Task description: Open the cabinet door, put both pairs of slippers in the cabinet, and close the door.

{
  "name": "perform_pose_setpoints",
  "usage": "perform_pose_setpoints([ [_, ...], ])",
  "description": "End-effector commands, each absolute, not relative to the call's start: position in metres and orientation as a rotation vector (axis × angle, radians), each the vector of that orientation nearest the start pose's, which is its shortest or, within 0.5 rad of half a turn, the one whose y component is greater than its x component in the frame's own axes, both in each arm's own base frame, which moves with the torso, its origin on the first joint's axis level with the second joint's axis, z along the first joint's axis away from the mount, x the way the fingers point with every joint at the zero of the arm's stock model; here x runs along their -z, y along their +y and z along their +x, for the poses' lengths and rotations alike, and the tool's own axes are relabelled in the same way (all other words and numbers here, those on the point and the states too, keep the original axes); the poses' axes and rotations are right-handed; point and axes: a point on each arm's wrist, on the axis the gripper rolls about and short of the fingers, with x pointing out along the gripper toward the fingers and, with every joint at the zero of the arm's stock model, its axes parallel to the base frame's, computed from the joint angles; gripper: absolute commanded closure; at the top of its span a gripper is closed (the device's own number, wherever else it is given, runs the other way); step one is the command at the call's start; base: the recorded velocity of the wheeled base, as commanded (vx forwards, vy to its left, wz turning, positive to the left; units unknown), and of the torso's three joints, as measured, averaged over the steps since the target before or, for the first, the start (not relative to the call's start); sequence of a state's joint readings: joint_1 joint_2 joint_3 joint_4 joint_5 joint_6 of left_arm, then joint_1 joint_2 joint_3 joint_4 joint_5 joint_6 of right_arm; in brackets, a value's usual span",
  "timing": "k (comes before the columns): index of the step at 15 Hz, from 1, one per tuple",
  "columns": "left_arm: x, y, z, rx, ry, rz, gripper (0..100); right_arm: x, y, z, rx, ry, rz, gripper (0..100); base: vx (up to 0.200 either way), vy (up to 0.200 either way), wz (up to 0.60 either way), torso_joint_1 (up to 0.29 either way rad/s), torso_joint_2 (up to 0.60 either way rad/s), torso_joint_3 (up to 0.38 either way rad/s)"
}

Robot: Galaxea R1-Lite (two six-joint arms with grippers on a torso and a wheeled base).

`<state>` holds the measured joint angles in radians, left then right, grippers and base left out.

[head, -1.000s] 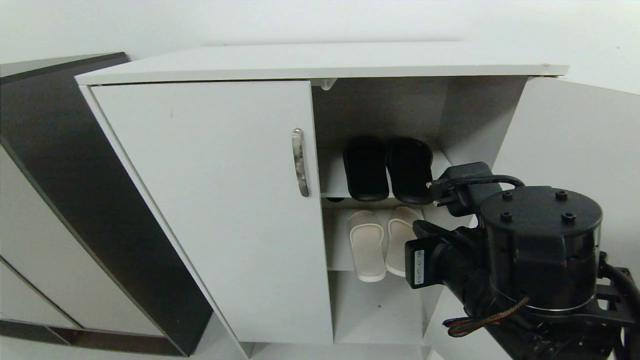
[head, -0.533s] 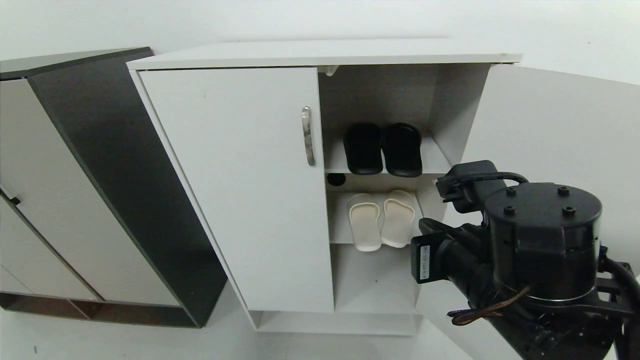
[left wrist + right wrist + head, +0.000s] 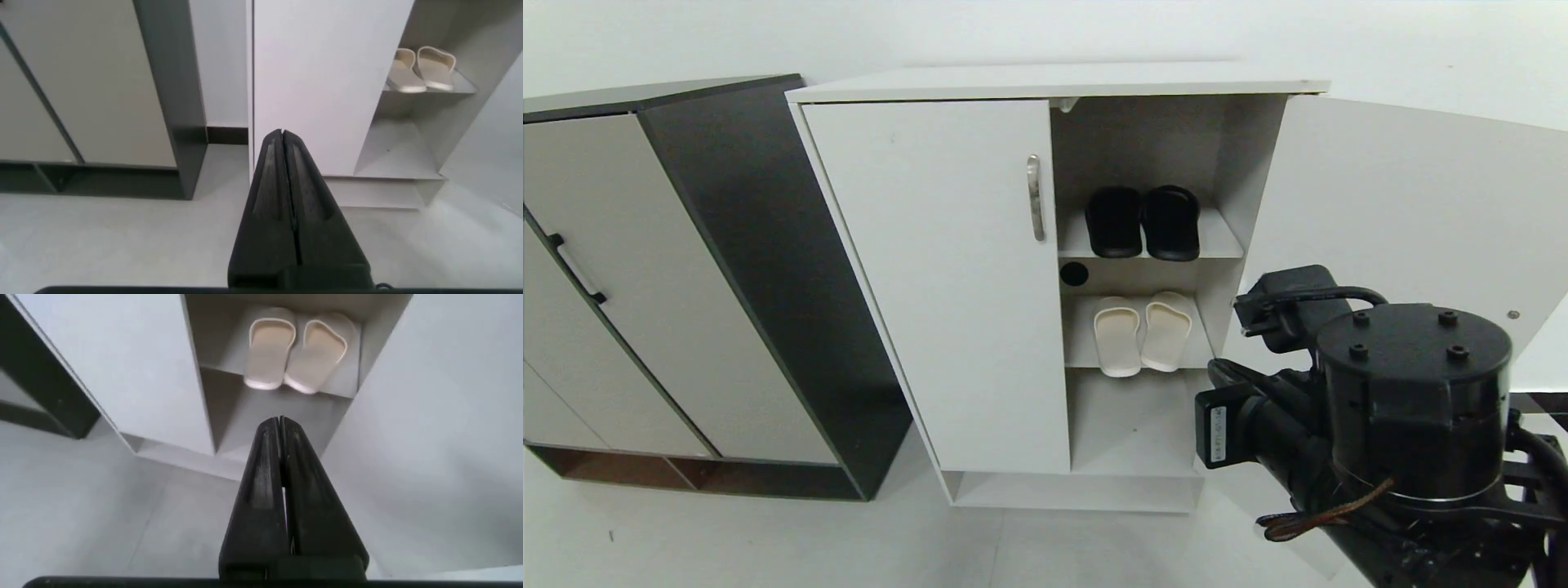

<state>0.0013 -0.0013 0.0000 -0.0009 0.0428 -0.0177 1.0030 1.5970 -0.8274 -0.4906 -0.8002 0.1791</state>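
Note:
The white cabinet [image 3: 1045,82] stands with its left door [image 3: 947,278] closed and its right door [image 3: 1405,220] swung wide open. A black pair of slippers [image 3: 1142,222] sits on the upper shelf. A white pair of slippers [image 3: 1141,333] rests on the shelf below, also seen as the white slippers [image 3: 423,69] and the white slippers [image 3: 301,349] from the wrists. My right arm [image 3: 1388,408] hangs low in front of the open door. The right gripper [image 3: 281,421] is shut and holds nothing, out over the floor before the open compartment. The left gripper [image 3: 283,134] is shut and holds nothing, facing the closed door.
A dark-sided cabinet [image 3: 686,269] with pale doors stands close to the left of the white one. The closed door has a metal handle [image 3: 1035,198]. Bare grey floor [image 3: 768,539] lies in front of both cabinets.
The head view has drawn back and shifted, so the cabinet looks smaller and more floor shows. Slippers and doors keep their places.

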Motion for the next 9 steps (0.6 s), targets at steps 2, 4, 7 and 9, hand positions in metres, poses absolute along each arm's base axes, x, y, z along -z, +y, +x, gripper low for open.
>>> perform_pose_setpoints([
  [2, -0.0756, 0.0009, -0.0228, -0.044, -0.002, -0.018, 100, -0.2044, 0.2258, 0.1631, -0.186, 0.194, -0.047, 100, 0.000, 0.000, 0.00, 0.000, 0.00, 0.000],
  [4, -0.0756, 0.0009, -0.0228, -0.044, -0.002, -0.018, 100, -0.2036, 0.2256, 0.1629, -0.185, 0.196, -0.050, 100, 0.000, 0.000, 0.00, 0.000, 0.00, 0.000],
  [7, -0.0756, 0.0009, -0.0228, -0.044, -0.002, -0.018, 100, -0.2019, 0.2255, 0.1629, -0.185, 0.200, -0.054, 100, 0.000, 0.000, 0.00, 0.000, 0.00, 0.000],
  [9, -0.0756, 0.0009, -0.0228, -0.044, -0.002, -0.018, 100, -0.2015, 0.2257, 0.1630, -0.185, 0.201, -0.056, 100, 0.000, 0.000, 0.00, 0.000, 0.00, 0.000],
])
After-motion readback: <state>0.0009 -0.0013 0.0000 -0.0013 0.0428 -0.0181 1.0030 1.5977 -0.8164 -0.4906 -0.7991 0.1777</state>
